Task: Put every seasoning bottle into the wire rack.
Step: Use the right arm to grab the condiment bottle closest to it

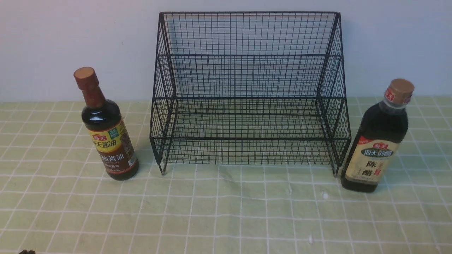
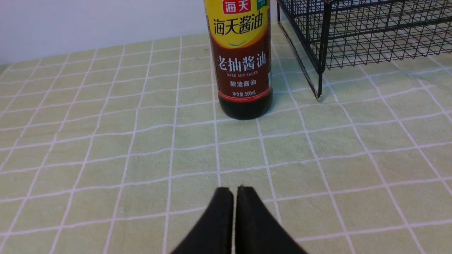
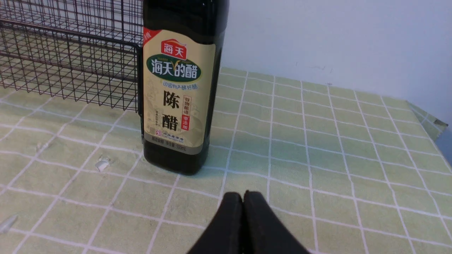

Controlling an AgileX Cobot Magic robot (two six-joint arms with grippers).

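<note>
Black fingertips are sitting closest to the lens on both wrists. The left gripper (image 2: 235, 192) is keeping its fingers pressed together on nothing, and the right gripper (image 3: 243, 195) is doing the same. Both are hovering over the green checked tablecloth (image 1: 226, 211). The wire rack (image 1: 247, 98) is standing against the wall. The long-necked bottle (image 1: 107, 137), red-brown cap up, is standing upright just left of the rack's front left foot, clear of the mesh. The square-shouldered bottle (image 1: 379, 141), tan cap up, is standing upright right beside the rack's front right corner; whether it is touching, I cannot tell. Both bottles are waiting outside the rack.
</note>
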